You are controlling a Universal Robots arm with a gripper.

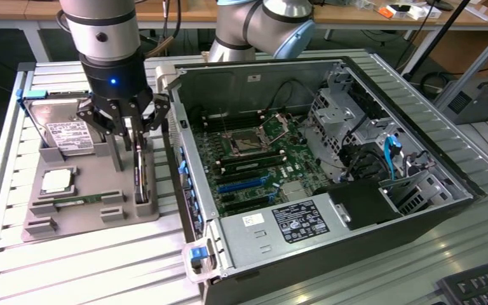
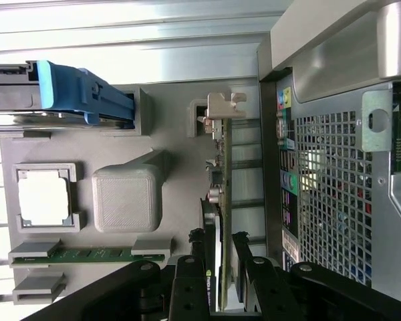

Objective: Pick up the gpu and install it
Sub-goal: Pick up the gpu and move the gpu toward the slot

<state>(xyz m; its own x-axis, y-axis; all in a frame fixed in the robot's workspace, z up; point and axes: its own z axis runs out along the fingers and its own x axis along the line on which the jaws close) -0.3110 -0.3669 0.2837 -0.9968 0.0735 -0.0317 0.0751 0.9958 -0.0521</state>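
a robot gripper of black jointed metal hangs over a matte grey moulded holder. its 2 fingers stand apart, 1 on each side of the gpu, with a slim gap showing on 1 side. the gpu is a long, thin dark card standing on edge in a slot of the holder, directly under the hand; its far end carries a pale metal bracket. the hand's linkages cover the near end of the card, and its flat face is hard to make out.

beside the hand, in the holder's other pockets, lie a silver hard drive with a white label and blue plastic rails, a square silvery processor chip, and a narrow green ram stick.

on the hand's other side, just next to the holder, an open grey steel computer case lies on a ribbed aluminium table. inside is a green motherboard. the case's perforated rear panel is cut off at the wrist view's edge.
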